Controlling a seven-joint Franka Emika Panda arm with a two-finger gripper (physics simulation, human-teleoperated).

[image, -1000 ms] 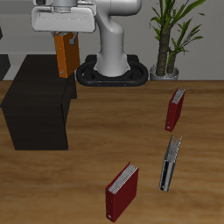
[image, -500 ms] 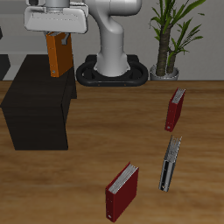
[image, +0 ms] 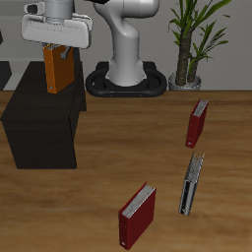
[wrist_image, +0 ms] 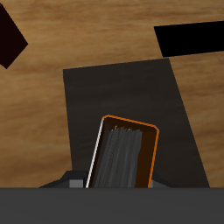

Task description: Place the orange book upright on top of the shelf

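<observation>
My gripper (image: pixel 59 47) is shut on the orange book (image: pixel 56 71) and holds it upright by its top edge, above the flat top of the black box-like shelf (image: pixel 39 118). The book's lower edge hangs a little above the shelf top, over its back part. In the wrist view I look down along the orange book (wrist_image: pixel 125 153) with its pale page edges, and the dark shelf top (wrist_image: pixel 96 96) lies below it. Parts of both fingers show on either side of the book.
Two dark red books stand on the table, one near the front edge (image: pixel 138 217) and one farther back (image: pixel 198 123). A black-and-grey book (image: pixel 190 187) stands between them. The robot base (image: pixel 128 79) and a potted plant (image: pixel 192 49) are at the back.
The gripper has carried the orange book sideways, away from the robot base, to a spot over the shelf's top. The other books have not moved.
</observation>
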